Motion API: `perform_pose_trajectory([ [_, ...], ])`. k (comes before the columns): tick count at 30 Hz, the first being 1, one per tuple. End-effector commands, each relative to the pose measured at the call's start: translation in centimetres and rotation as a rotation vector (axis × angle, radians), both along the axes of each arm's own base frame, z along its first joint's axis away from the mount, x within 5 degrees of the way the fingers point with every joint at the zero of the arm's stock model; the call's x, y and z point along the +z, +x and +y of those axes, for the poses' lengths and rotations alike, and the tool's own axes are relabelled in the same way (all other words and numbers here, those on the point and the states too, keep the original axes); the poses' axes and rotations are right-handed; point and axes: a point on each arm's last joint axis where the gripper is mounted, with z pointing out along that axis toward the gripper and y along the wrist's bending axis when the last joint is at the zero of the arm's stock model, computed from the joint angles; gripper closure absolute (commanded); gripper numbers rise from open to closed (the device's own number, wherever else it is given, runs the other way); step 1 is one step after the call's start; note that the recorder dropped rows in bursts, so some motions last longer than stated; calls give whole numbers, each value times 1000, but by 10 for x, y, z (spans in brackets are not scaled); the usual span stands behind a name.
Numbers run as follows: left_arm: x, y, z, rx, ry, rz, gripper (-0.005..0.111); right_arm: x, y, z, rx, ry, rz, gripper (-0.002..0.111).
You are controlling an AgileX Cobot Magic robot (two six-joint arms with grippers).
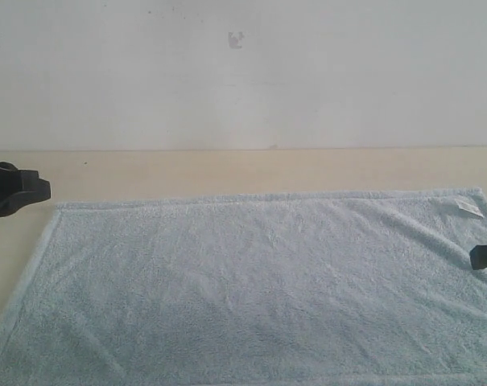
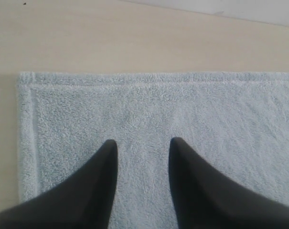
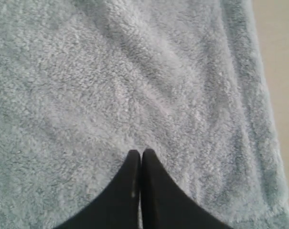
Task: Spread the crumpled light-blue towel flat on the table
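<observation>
Off-white wall (image 1: pixel 243 80) fills the upper part of the exterior view, with a small grey mark (image 1: pixel 236 39) on it; below it is the pale beige table (image 1: pixel 187 173), matte, faint grain. Light-blue towel (image 1: pixel 251 281) lies spread flat on the table and covers most of the near surface; far hem runs straight along the wall line; only faint creases; white label (image 1: pixel 468 207) near its far right corner. Left gripper (image 2: pixel 143 143) is open, jaws apart, bare terry showing in the gap, nothing held; wrist view puts it near the towel's far left corner; exterior view shows only its black tip at the left edge, level with the far hem. Right gripper (image 3: pixel 141 152) is closed, fingertips pressed together, no cloth seen between them; it is over the towel close to the right hem; exterior view cuts it off at the right edge. Towel's near edge and near corners run out of frame; arms not visible; neither gripper touches the cloth.
</observation>
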Motion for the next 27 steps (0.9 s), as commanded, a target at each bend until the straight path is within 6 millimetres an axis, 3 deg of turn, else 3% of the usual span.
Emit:
perform_pose_trajectory([
  [1, 2, -1, -3, -4, -24, -4, 72, 4, 3, 3, 27, 35, -48, 108],
  [17, 2, -1, -3, -6, -26, -5, 78, -3, 1, 6, 22, 67, -105, 108],
  [19, 2, -1, -4, -16, -33, -6, 81, -3, 1, 6, 22, 67, -105, 108],
  [24, 4, -3, -9, -79, -46, -25, 101, -3, 1, 7, 16, 72, -108, 108],
  [27, 5, -3, -10, -97, -49, -31, 103, -3, 1, 7, 14, 76, -105, 108],
])
